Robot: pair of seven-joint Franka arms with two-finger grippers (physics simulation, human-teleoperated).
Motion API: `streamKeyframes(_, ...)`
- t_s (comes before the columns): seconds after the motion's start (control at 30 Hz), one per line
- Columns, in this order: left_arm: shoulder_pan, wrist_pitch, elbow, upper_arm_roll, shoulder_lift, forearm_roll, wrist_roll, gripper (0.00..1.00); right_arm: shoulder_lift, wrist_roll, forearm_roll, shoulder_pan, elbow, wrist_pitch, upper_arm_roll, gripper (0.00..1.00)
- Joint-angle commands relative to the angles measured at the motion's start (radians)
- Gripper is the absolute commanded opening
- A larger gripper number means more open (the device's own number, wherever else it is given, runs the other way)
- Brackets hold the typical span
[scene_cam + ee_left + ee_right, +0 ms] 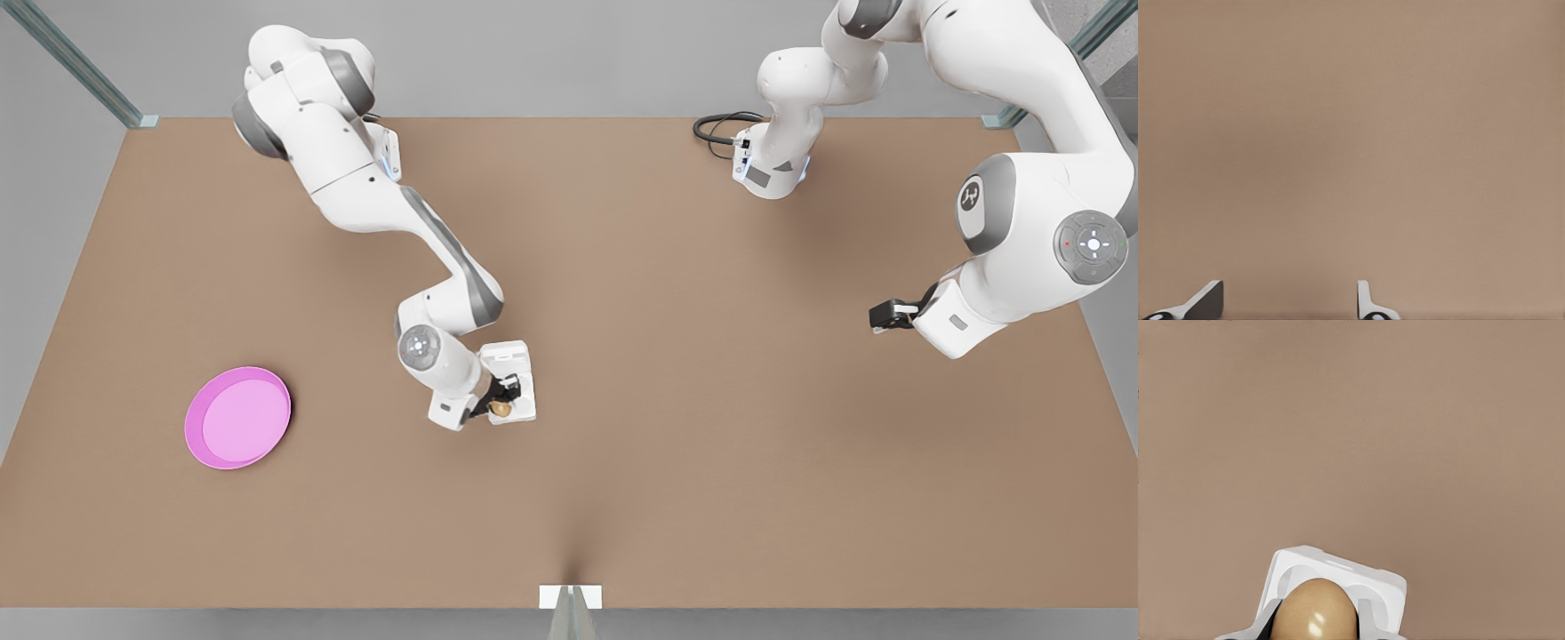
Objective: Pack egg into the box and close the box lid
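The right gripper [500,402] is clamping the egg [1315,611] between its fingers [1269,620] and hanging directly over the box [1338,577], with a round cup showing just beyond the egg. In the front view the egg [500,409] is sitting over the near end of the box [524,411], and the box lid [508,352] is lying open at the far end, behind the gripper. To do this step well, the gripper should be centring the egg over one cup, lowering straight, and letting go only once it is seated. The left gripper [882,316] is waiting well apart over bare table [1351,133], fingers [1205,300] spread and empty. A pink plate [237,417] is lying far off.
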Motion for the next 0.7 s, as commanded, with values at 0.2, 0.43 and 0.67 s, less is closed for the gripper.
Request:
streamKeyframes(0.2,0.000,-0.011,0.000,-0.002,0.000,0.000,0.001,1.00,0.013,0.510,-0.085,0.009,-0.006,0.000,-0.001,0.57)
streamKeyframes(0.43,-0.001,-0.011,0.000,-0.002,0.002,0.000,0.000,1.00,0.025,0.508,-0.092,0.008,-0.021,0.000,-0.006,0.58)
streamKeyframes(0.67,-0.001,-0.011,0.000,-0.002,0.002,0.000,0.000,1.00,0.025,0.505,-0.099,0.006,-0.029,-0.002,-0.007,1.00)
